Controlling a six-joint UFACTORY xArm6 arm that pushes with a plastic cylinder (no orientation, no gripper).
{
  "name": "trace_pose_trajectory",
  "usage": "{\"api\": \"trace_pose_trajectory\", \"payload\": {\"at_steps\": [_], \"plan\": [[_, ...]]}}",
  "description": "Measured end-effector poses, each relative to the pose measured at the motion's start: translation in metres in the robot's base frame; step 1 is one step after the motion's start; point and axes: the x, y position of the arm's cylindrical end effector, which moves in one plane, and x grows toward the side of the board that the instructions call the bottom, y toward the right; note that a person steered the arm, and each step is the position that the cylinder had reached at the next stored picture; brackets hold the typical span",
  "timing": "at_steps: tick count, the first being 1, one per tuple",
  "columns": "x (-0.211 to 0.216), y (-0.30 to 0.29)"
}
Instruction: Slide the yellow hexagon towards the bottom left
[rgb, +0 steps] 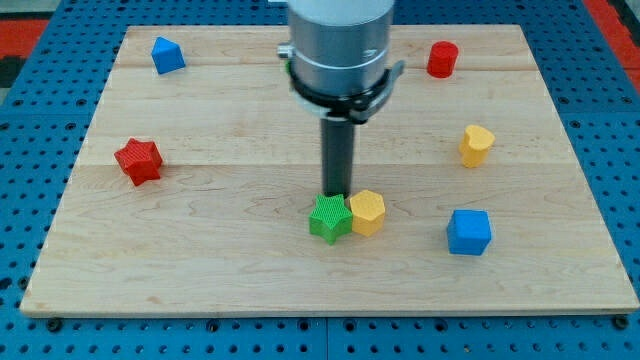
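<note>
The yellow hexagon (368, 212) sits on the wooden board (200, 250) just right of the middle, low in the view. A green star (330, 218) touches its left side. My tip (337, 193) comes down just above the green star's top edge, at the hexagon's upper left. The rod hangs from the grey arm body at the view's top centre.
A red star (139, 161) lies at the view's left. A blue block (167, 54) is at the top left. A red cylinder (442, 59) is at the top right. A yellow heart-like block (477, 145) is at the right, and a blue cube (469, 232) is below it.
</note>
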Motion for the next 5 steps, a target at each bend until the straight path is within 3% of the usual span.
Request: {"api": "trace_pose_trajectory", "payload": {"at_steps": [2, 3, 5], "plan": [[0.017, 0.074], [0.037, 0.071], [0.041, 0.006]]}}
